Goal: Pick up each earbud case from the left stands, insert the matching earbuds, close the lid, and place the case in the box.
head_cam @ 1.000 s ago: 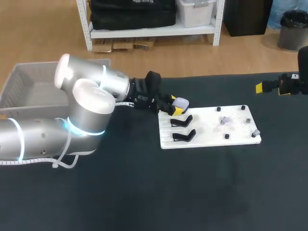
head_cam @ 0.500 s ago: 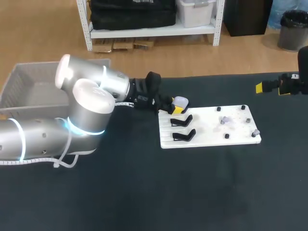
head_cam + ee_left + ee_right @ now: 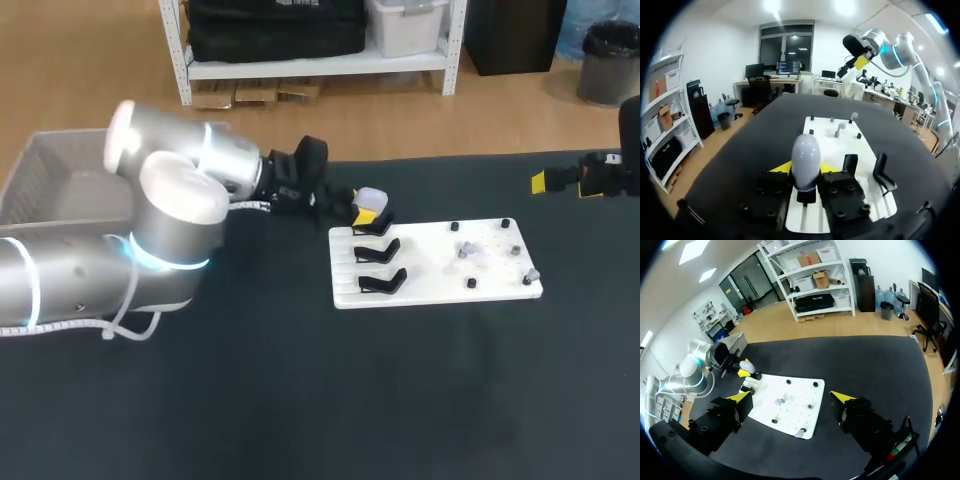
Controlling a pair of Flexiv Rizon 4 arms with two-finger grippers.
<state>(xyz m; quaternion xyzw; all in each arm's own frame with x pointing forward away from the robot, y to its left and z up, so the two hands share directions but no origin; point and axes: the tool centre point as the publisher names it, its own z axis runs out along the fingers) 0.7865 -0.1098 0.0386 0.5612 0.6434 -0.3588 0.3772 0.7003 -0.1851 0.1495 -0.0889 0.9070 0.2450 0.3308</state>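
Note:
A pale lilac, egg-shaped earbud case (image 3: 371, 197) (image 3: 805, 159) sits between the yellow tips of my left gripper (image 3: 365, 213) (image 3: 805, 171), which is shut on it just above the far left corner of the white board (image 3: 440, 285) (image 3: 837, 147). Two empty black stands (image 3: 378, 250) (image 3: 383, 281) (image 3: 882, 172) sit on the board's left part. Small earbuds (image 3: 467, 250) (image 3: 532, 273) rest on pegs at the board's right part. My right gripper (image 3: 545, 181) (image 3: 792, 397) hangs open and empty, above the tabletop to the right of the board.
A grey basket (image 3: 55, 185) stands at the table's far left, behind my left arm. Several short black pegs (image 3: 471, 284) stick up from the board. Dark tabletop surrounds the board.
My left gripper has shut on the case and carried it slightly up and back to the left, off the farthest stand. The right arm has not moved.

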